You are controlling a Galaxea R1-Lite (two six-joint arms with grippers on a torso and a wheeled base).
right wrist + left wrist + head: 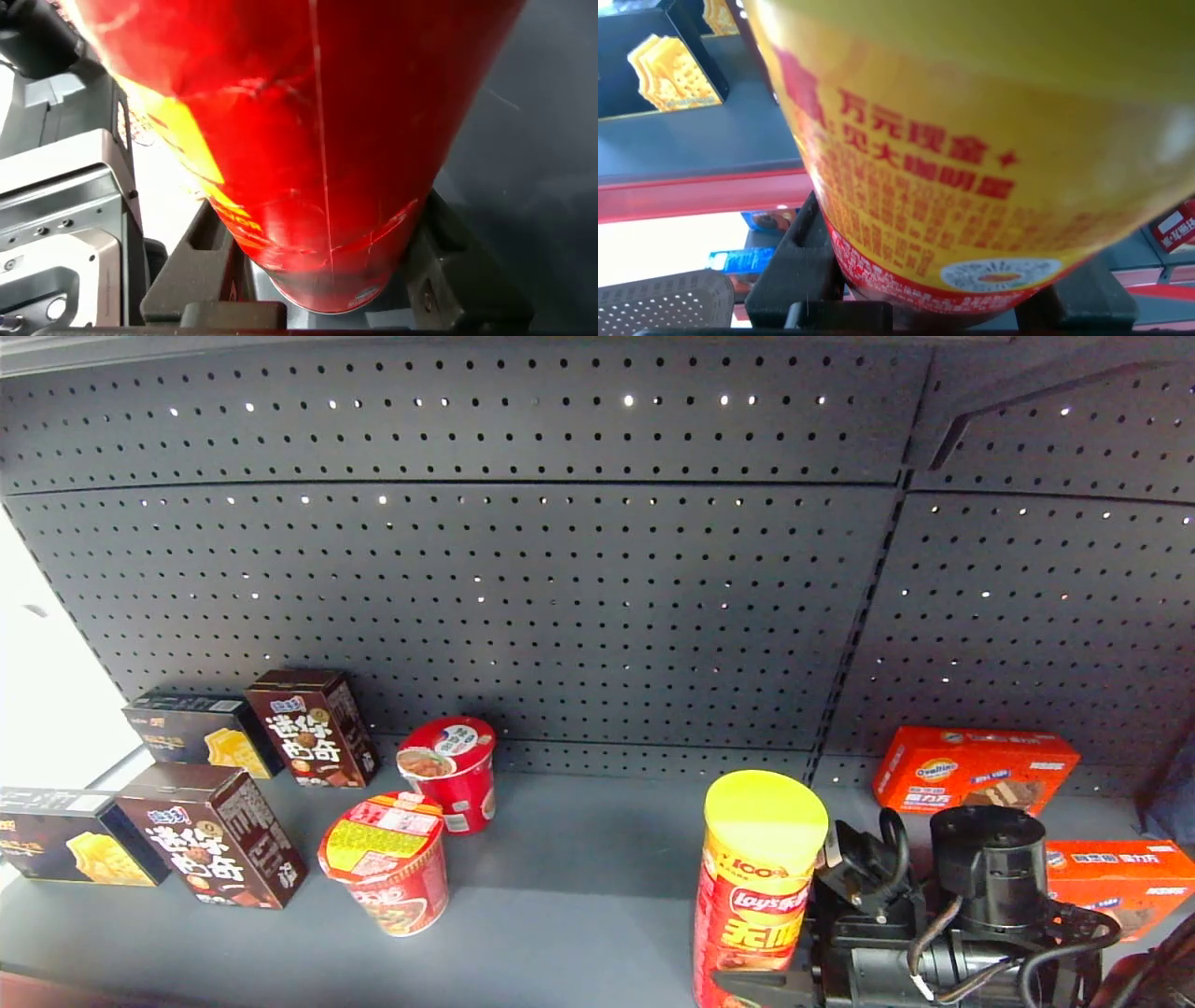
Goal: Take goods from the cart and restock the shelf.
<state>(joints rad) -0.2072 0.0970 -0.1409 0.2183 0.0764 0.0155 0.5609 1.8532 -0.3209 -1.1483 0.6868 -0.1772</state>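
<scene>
A tall chips can [758, 887] with a yellow lid stands upright at the shelf's [579, 859] front right. My right gripper [758, 982] is opening around its lower part, coming in from the right. In the right wrist view the can's red side [318, 140] sits between the dark fingers [187, 275] of that gripper [318, 285]. My left gripper [938, 297] is shut on a second yellow and red chips can [971, 140], held below the shelf's red front edge [691, 191].
Dark snack boxes [219, 831] and two red cup noodles [387, 859] stand on the shelf's left. Orange boxes [976, 767] lie at the right. A perforated back panel [560, 616] closes the shelf behind. A grey mesh cart basket [663, 301] is below.
</scene>
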